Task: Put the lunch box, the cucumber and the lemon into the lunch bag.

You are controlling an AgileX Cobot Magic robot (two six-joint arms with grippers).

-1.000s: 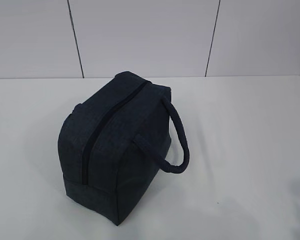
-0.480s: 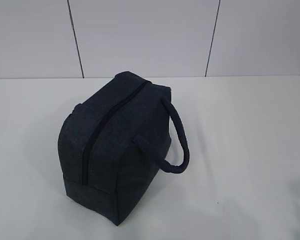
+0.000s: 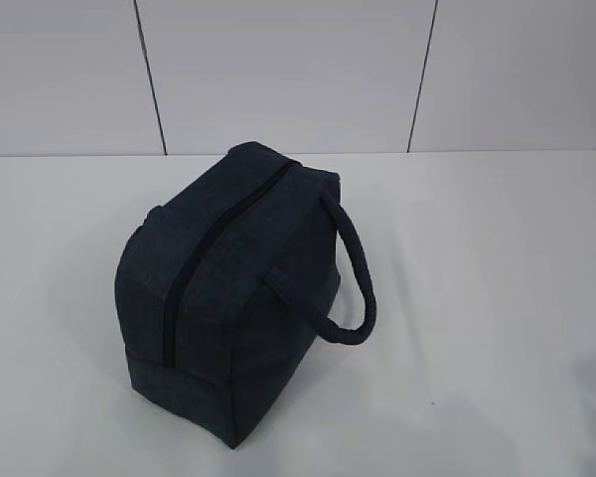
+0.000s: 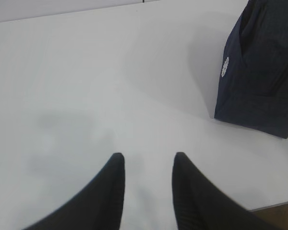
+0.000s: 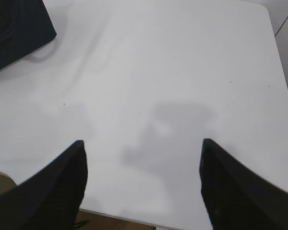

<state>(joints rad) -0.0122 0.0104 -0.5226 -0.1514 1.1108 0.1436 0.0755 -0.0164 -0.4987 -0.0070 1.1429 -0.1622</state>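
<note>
Exterior view: the boxy dark navy-charcoal fabric lunch bag (image 3: 228, 298) stands left of centre on the plain white table (image 3: 477, 298), its zipper (image 3: 184, 273) running as a darker stripe from the upper middle of the frame down toward the lower left, appearing shut along its visible length. One thick looped handle (image 3: 353, 283) arcs off the bag's right side, dropping toward the tabletop. Pale wall panels (image 3: 278, 70) w/ two dark seams fill the top of the frame. No arm shows here.

Left wrist view: a small round whitish label (image 4: 225, 67) sits on the bag's end panel at the upper right of the frame; its print is too small to read. No other writing or brand is legible in any view. The left gripper (image 4: 146, 167) hangs over bare table at bottom centre, its two black fingers (image 4: 110, 191) a modest gap apart, nothing between them, well apart from the bag.

Right wrist view: the right gripper (image 5: 144, 158) is spread wide, fingers (image 5: 62, 187) at the lower left and lower right of the frame, holding nothing, over the table near its front edge. A corner of the bag shows at upper left.

Vs. the exterior frames from 1.0 s and 0.5 s ago: no visible change; bag, handle and zipper lie exactly as before.
</note>
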